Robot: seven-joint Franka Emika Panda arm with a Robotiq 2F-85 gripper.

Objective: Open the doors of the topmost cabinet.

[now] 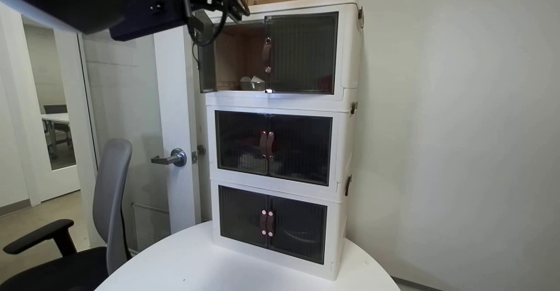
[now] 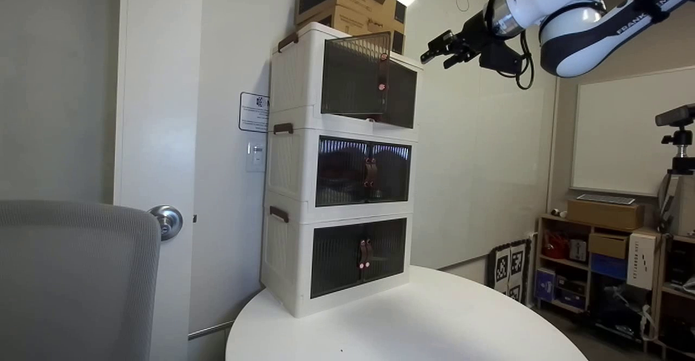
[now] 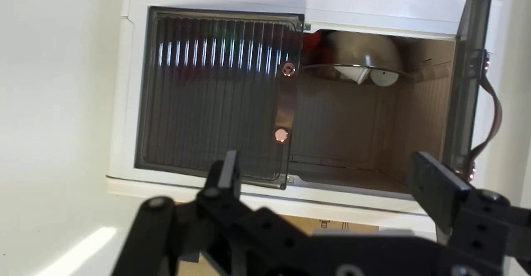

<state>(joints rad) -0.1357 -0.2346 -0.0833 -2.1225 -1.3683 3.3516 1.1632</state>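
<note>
1. Robotiq gripper (image 3: pixel 324 155) with its fingers (image 3: pixel 437 184) spread wide and nothing between them; in an exterior view it stands in front of the stack, apart from both doors.
2. Topmost cabinet (image 1: pixel 348 50) sits on the middle cabinet (image 1: pixel 343 144), and that on the bottom cabinet (image 1: pixel 336 234), which stands on a round white table (image 2: pixel 445 317). Cardboard boxes (image 2: pixel 355 14) rest on top.
3. Left door (image 2: pixel 353 76), as one faces the front, is swung outward, its brown strap handle (image 3: pixel 497 112) on the outer face.
4. Right door (image 1: pixel 302 54) lies across its half of the opening; whether it is fully closed, I cannot tell.
5. Wrist view, upside down, shows a shiny bowl (image 3: pixel 361 50) through the uncovered half, white pieces (image 3: pixel 383 77) rising above its rim, and something red (image 3: pixel 311 40) beside it, partly behind the right door.
6. Both lower cabinets have their door pairs closed.
</note>
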